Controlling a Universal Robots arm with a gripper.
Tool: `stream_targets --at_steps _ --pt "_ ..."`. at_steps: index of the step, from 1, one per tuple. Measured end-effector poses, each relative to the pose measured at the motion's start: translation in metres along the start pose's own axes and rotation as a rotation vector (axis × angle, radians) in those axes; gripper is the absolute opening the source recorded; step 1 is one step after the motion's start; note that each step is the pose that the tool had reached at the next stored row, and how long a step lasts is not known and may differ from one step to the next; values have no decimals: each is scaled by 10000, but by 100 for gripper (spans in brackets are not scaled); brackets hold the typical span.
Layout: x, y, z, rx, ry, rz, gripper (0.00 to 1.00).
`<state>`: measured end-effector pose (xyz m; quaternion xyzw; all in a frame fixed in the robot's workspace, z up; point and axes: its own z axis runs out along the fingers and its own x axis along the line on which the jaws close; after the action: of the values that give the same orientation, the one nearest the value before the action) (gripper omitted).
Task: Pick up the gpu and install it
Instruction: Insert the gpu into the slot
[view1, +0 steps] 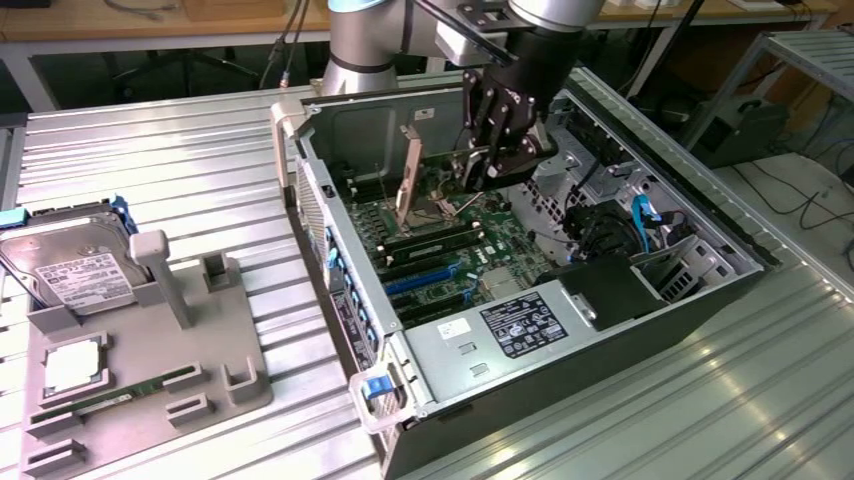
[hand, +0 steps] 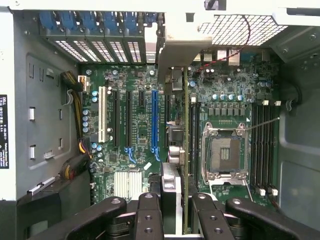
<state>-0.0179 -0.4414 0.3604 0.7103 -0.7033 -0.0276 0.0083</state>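
1. Table (view1: 147, 150): slatted metal surface. It carries the computer case (view1: 574, 410), which lies on its side with the open side up. A grey fixture tray (view1: 200, 350) stands well apart at the exterior view's left.
2. Case interior: the motherboard (hand: 107, 155) covers the floor. The rear slot openings (hand: 95, 47) line one wall. A cable bundle (hand: 75, 125) runs along the power-supply side, well apart from the fingers.
3. Gripper (view1: 497, 165): lowered into the case opening. The drive-bay wall and blue cables (view1: 641, 215) are near it at the exterior view's right. The exterior view's left of the gripper has the held gpu and its bracket over the board.
4. The gpu (hand: 170, 185): held upright and edge-on, above the motherboard. It stands between the blue slot (hand: 154, 120) and the CPU socket (hand: 225, 155). Its end bracket (hand: 176, 47) points at the rear wall, close to the slot openings. Whether its lower edge touches a slot cannot be told.
5. Fingers (hand: 148, 215): clamped on the gpu, one on each face, at the end away from the bracket.
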Motion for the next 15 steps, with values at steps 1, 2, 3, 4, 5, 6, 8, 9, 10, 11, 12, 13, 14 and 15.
stream_targets --at_steps 1,2,3,4,5,6,8,9,10,11,12,13,14,15 --pt "8 -1 1 0 4 -1 28" --pt "17 1 3 7 4 -1 28" --pt "22 3 4 22 6 -1 28" --pt "27 2 8 23 4 -3 28" --pt "37 2 12 22 6 -3 28" --pt "50 2 22 23 5 -3 28" --pt "64 1 53 22 3 -3 28" --pt "66 0 72 19 6 -2 28" --pt "66 -1 88 11 5 -3 28" --pt "66 -1 94 6 5 -3 28" --pt "66 -2 96 -10 9 -2 28" --pt "66 -2 100 -36 9 -3 28" --pt "67 -2 104 -61 12 -1 28" --pt "67 -2 108 -76 21 0 28"
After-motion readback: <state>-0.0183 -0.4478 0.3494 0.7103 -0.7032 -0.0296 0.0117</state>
